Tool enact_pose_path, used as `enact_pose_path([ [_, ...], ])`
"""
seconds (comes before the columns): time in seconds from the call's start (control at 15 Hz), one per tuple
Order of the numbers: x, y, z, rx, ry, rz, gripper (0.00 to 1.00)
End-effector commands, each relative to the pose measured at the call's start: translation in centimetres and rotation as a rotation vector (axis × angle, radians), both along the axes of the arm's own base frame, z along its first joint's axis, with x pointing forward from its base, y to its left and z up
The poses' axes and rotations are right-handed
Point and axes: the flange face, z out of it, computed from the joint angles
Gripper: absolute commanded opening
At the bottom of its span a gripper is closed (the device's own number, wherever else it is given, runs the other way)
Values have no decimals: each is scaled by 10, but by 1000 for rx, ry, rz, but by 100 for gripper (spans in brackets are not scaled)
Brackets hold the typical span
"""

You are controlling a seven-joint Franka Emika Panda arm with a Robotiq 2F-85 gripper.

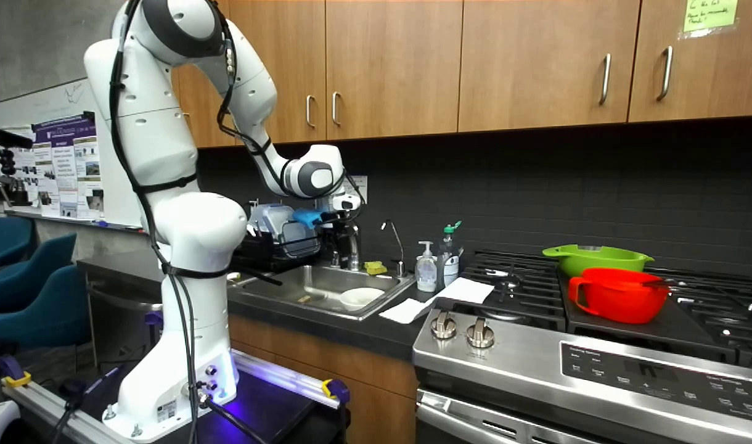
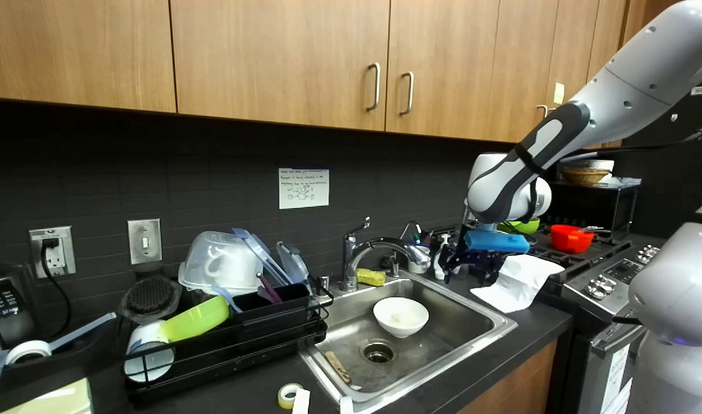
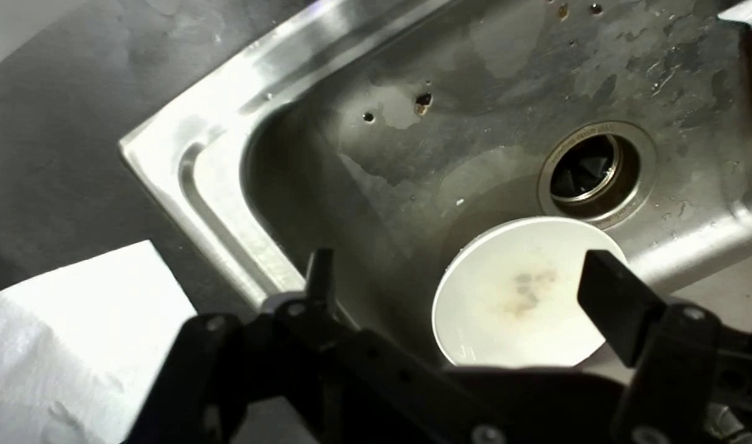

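My gripper (image 3: 468, 287) stands open in the wrist view with nothing between its fingers. Beyond the fingertips, a white bowl (image 3: 518, 308) with brownish residue inside sits in the steel sink (image 3: 382, 166); its lower edge is hidden by the gripper body. One finger (image 3: 622, 308) overlaps the bowl's rim in this view, but the gripper looks well above it. In an exterior view the bowl (image 2: 401, 317) rests near the drain (image 2: 378, 352). There, the dark gripper (image 2: 472, 264) hangs over the counter beside the sink, partly hidden by a blue piece (image 2: 496, 241) on the wrist.
A faucet (image 2: 385, 246) and yellow sponge (image 2: 371, 277) are behind the sink. White paper (image 1: 437, 300) and soap bottles (image 1: 426, 269) lie toward the stove. A red bowl (image 1: 622, 299) and green colander (image 1: 598, 259) sit on it. A loaded dish rack (image 2: 230, 351) flanks the sink.
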Motion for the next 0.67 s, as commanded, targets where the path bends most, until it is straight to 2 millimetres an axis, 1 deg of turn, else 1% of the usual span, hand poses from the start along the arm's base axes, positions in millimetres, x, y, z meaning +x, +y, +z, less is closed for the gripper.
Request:
enact_pose_path([
  [0.0, 37, 24, -13, 6, -54, -51, 100],
  [0.2, 63, 30, -20, 43, -106, -199, 100],
  [0.27, 69, 38, -25, 66, -105, -225, 100],
  [0.33, 71, 51, -31, 86, -66, -225, 100],
  [0.4, 72, 61, -37, 107, -35, -219, 100],
  [0.47, 68, 77, -42, 138, 19, -177, 100],
  [0.53, 62, 95, -46, 173, 94, -121, 100],
  [0.6, 54, 104, -47, 170, 157, -117, 100],
])
